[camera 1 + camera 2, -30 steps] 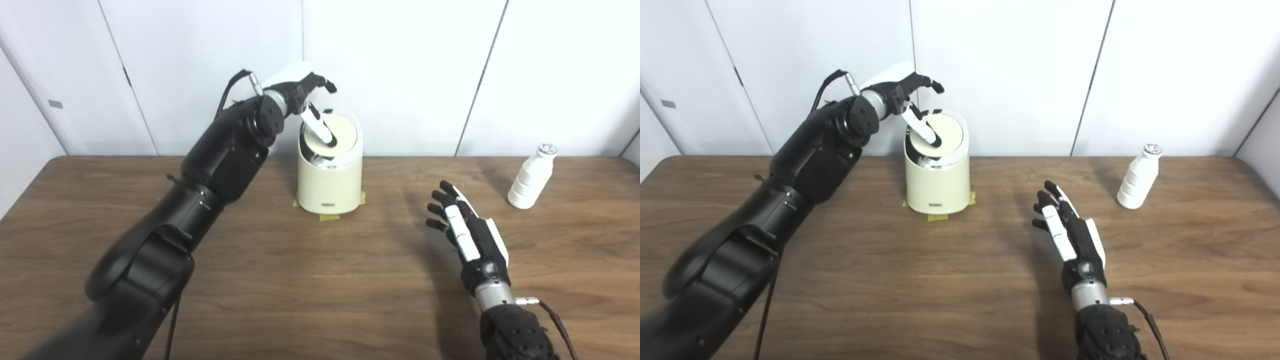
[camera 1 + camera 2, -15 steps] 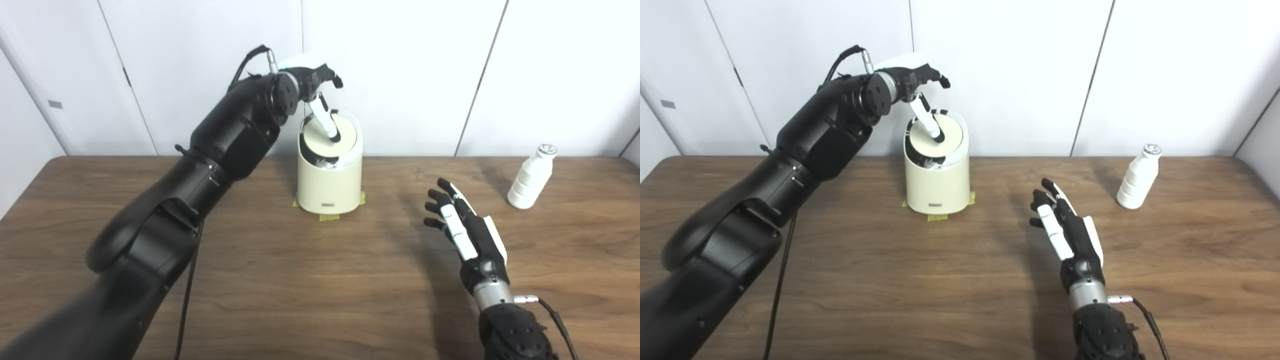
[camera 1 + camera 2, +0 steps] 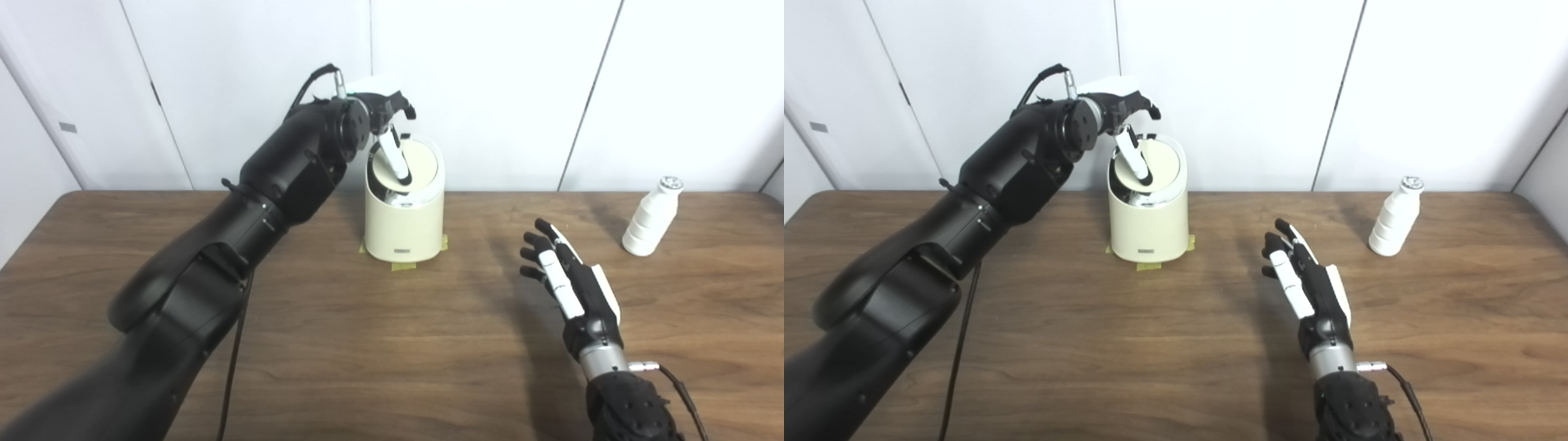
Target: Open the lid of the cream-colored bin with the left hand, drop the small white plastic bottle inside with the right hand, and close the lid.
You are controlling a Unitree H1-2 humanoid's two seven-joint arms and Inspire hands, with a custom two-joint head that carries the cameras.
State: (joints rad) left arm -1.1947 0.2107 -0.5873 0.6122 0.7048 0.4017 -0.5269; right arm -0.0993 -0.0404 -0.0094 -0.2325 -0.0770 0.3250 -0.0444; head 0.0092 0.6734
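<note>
- Since the frame 1 second back, the left arm has swung its elbow up and inward, and the left hand (image 3: 383,110) has stayed over the bin while its one lowered finger has gone from the middle of the lid, up toward the far side, then back down toward the near edge.
- Left hand now: 1 finger (image 3: 393,159) stretched down with its tip on the lid (image 3: 416,163), the others reaching out over the bin, bent at the tips; it presses rather than grips, holding nothing.
- Lid state, as I judge it: the cream disc is tilted, with a dark gap and a shiny inner part showing under its near edge, so the opening step is underway but not finished.
- Cream-colored bin (image 3: 404,226) stands upright at the back-middle of the wooden table (image 3: 343,343), on yellow tape (image 3: 404,264) that peeks out at its base.
- Right hand (image 3: 566,282) hovers low over the table, right of the bin, with fingers spread and empty; it has barely shifted.
- Small white plastic bottle (image 3: 650,217) stands upright near the far right edge, well apart from the right hand and untouched.
- Left to do: finish opening the lid, fetch the bottle, drop it in, close the lid.
</note>
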